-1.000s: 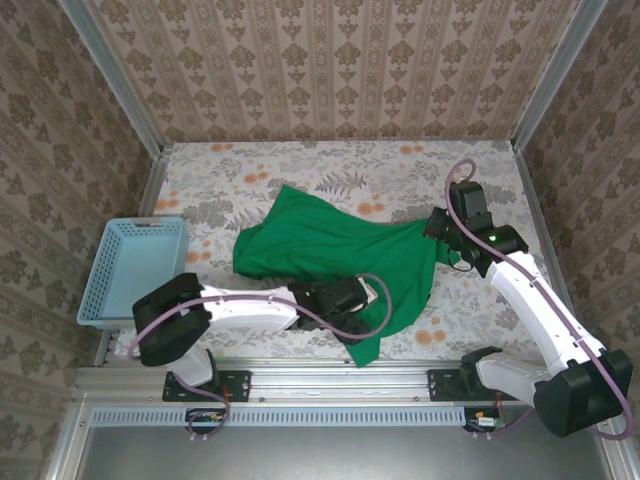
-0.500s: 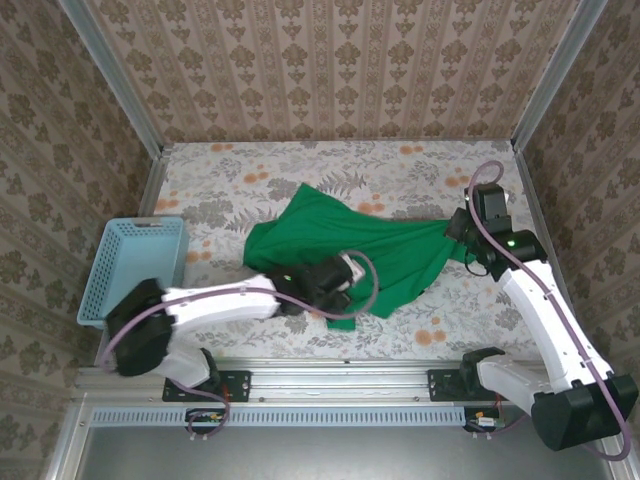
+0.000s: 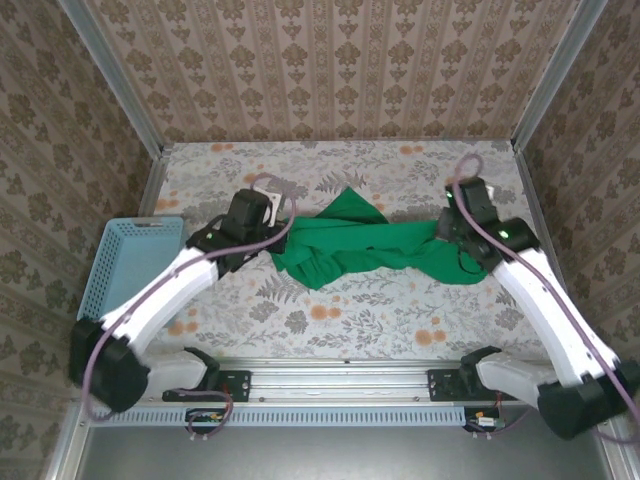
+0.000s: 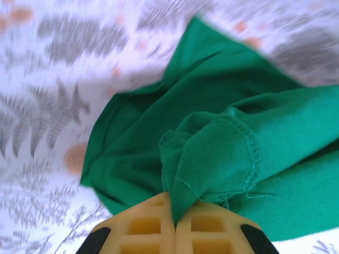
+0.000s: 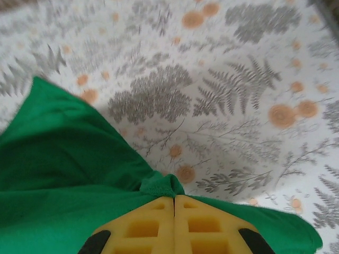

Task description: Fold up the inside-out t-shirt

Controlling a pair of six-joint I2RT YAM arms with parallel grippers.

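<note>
The inside-out t-shirt (image 3: 370,245) is bright green and hangs stretched in a bunched band between my two grippers, above the middle of the flowered table. My left gripper (image 3: 272,228) is shut on its left end; in the left wrist view a hemmed fold of the t-shirt (image 4: 212,153) rises out of the shut yellow jaws of the left gripper (image 4: 175,209). My right gripper (image 3: 452,228) is shut on the right end, and a small tuck of the t-shirt (image 5: 159,185) pokes out at the right gripper (image 5: 174,200). Loose cloth sags below the band.
A light-blue plastic basket (image 3: 130,265) stands at the table's left edge, beside my left arm. Patterned walls close in the table on three sides. The metal rail (image 3: 340,375) runs along the near edge.
My left gripper has closed on the t-shirt near the front edge and carried it up and to the back left. The shirt is now pulled out into a band between both grippers.
</note>
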